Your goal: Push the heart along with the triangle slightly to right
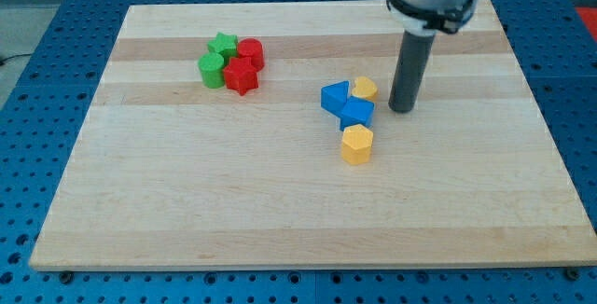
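Rod beside the blue and yellow cluster.
No jaws here: my tip (403,109) touches nothing, just right of the yellow heart (365,88) and blue triangle (334,97) on the surface (187,201).

Wooden board (187,201) on a blue pegboard bench (37,80); green star (222,45), green cylinder (212,69), red cylinder (250,53) and red star (241,76) clustered upper left; blue cube (356,113) and yellow hexagon (356,144) at centre.
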### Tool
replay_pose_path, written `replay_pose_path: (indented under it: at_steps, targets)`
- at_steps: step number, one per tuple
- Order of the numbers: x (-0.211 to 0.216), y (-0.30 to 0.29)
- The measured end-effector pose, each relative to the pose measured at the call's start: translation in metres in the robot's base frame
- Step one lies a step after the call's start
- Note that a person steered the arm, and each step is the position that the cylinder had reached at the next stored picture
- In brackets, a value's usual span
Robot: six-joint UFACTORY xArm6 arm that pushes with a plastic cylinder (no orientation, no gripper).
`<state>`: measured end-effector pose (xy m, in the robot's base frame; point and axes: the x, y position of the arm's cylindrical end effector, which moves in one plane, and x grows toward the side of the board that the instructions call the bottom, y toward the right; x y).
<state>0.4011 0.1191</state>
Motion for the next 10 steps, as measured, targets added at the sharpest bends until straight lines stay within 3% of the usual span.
replay_pose_path:
  at_steps: [1, 2, 3, 4, 6, 10]
  targets:
    - [-0.046, 0.000]
    - [-0.049, -0.011]
    - [-0.049, -0.062]
    - [-0.042, -0.108]
    - [0.025, -0.136]
    - [0.013, -0.073]
